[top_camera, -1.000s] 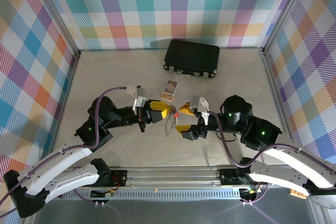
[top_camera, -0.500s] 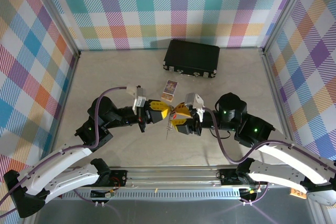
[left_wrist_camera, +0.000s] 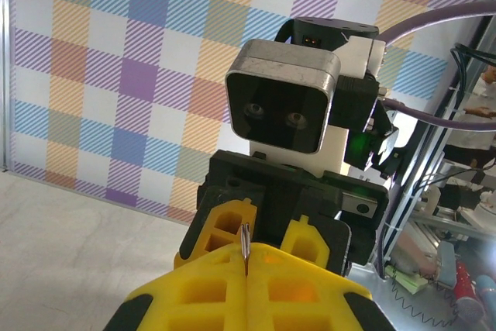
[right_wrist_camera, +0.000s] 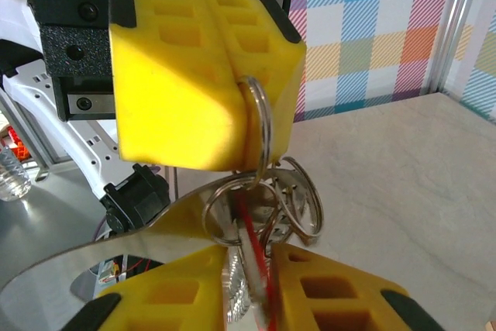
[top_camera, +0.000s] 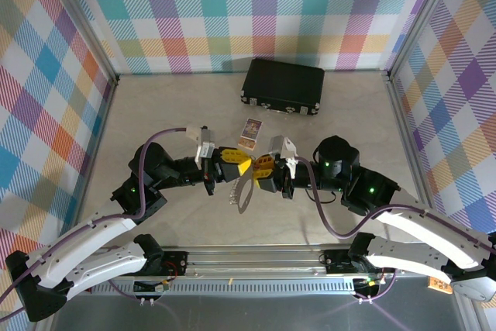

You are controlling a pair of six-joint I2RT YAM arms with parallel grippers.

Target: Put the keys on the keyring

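My left gripper (top_camera: 241, 165) is held above the table at mid-scene, shut on a small split ring (right_wrist_camera: 260, 125) of the keyring; the ring's thin edge pokes up between its yellow fingers (left_wrist_camera: 246, 244). The keyring's grey metal loop (top_camera: 244, 191) hangs below the two grippers, and in the right wrist view it curves off to the lower left (right_wrist_camera: 108, 249). My right gripper (top_camera: 260, 170) meets the left one tip to tip. Its jaws (right_wrist_camera: 260, 288) are closing on the keys (right_wrist_camera: 249, 263), the silver key and red tag standing edge-on between the pads. More rings (right_wrist_camera: 302, 199) dangle beside them.
A black case (top_camera: 283, 85) lies at the back of the table. A small printed card (top_camera: 250, 132) rests just behind the grippers. Plaid walls with aluminium posts enclose the table on three sides.
My right gripper has moved left to meet the left gripper and its jaws have closed in on the keys. The keyring's loop has swung down and to the left. The left arm has stayed put.
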